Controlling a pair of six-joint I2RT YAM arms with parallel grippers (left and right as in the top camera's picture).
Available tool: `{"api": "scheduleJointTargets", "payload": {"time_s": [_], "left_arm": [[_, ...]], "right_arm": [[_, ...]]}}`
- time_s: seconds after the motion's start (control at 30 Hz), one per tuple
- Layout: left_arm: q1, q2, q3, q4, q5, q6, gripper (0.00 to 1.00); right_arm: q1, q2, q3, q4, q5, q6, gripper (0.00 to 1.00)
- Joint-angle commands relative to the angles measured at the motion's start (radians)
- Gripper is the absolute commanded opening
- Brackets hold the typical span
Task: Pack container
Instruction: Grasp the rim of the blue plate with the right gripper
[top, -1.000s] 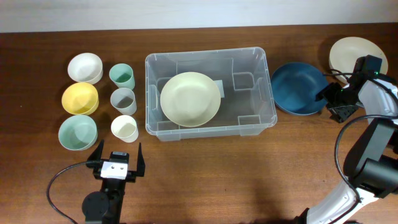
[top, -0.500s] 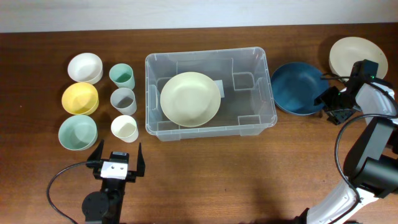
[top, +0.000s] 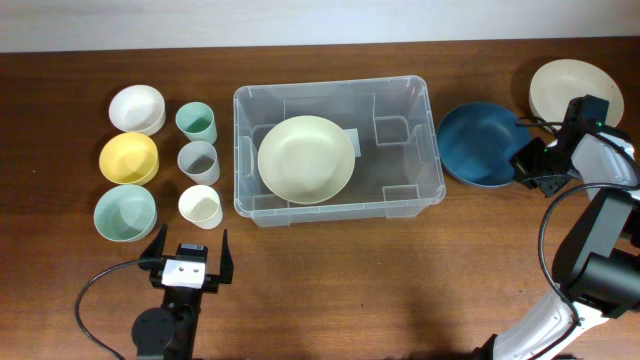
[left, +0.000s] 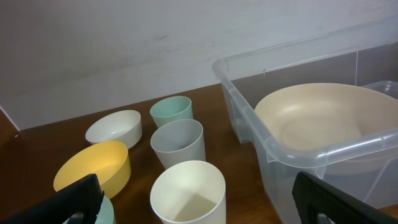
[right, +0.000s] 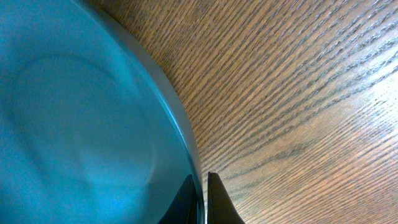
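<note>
Table (top: 330, 290): dark wood, its grain plain in the right wrist view; a white wall stands behind.
Risk: the hold is a thin bite at the very edge of a wide, shallow dish, so on lifting it may sag, swing or slip out; carried low, it could knock the container's near wall.
Right gripper (top: 527, 165): fingers (right: 214, 199) drawn almost together, pinching the right rim of the blue plate (top: 480, 140), with the rim in the narrow gap between them.
Blue plate: lies on the table just right of the container, close to its wall; whether they touch I cannot tell.
Container (top: 335, 88): mid-table, upright and open, with one cream plate (top: 305, 158) lying in its left part and the right part bare.
Far right: another cream plate (top: 560, 88) beyond the gripper.
Left gripper (top: 188, 250): spread wide, holding nothing, at the front edge of the table.
Left side: three cups (top: 198, 160) and three bowls (top: 128, 157) stand in two columns, not yet packed.
</note>
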Motion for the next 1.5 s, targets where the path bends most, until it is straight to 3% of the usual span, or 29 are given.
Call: {"api": "scheduleJointTargets", "payload": {"time_s": [0.0,0.17,0.37,0.53,0.8,0.93,1.0,1.47], "left_arm": [[0.005,-0.007,-0.002,-0.006,-0.003,0.013,1.00],[0.005,-0.007,-0.002,-0.006,-0.003,0.013,1.00],[0.005,-0.007,-0.002,-0.006,-0.003,0.013,1.00],[0.005,-0.007,-0.002,-0.006,-0.003,0.013,1.00],[0.005,-0.007,-0.002,-0.006,-0.003,0.013,1.00],[0.005,-0.007,-0.002,-0.006,-0.003,0.013,1.00],[0.005,-0.007,-0.002,-0.006,-0.003,0.013,1.00],[0.005,-0.007,-0.002,-0.006,-0.003,0.013,1.00]], "right_arm": [[-0.007,0.003,-0.007,0.003,0.002,-0.003,0.04],[-0.025,0.003,-0.007,0.003,-0.021,0.024,0.04],[-0.117,0.003,-0.007,0.011,-0.188,0.019,0.04],[-0.192,0.003,-0.007,0.008,-0.294,-0.060,0.04],[-0.236,0.003,-0.009,-0.032,-0.237,-0.144,0.04],[-0.227,0.003,-0.009,-0.042,-0.175,-0.146,0.28],[-0.224,0.003,-0.009,-0.040,-0.169,-0.146,0.34],[-0.155,0.004,-0.060,0.023,-0.118,-0.145,0.37]]}}
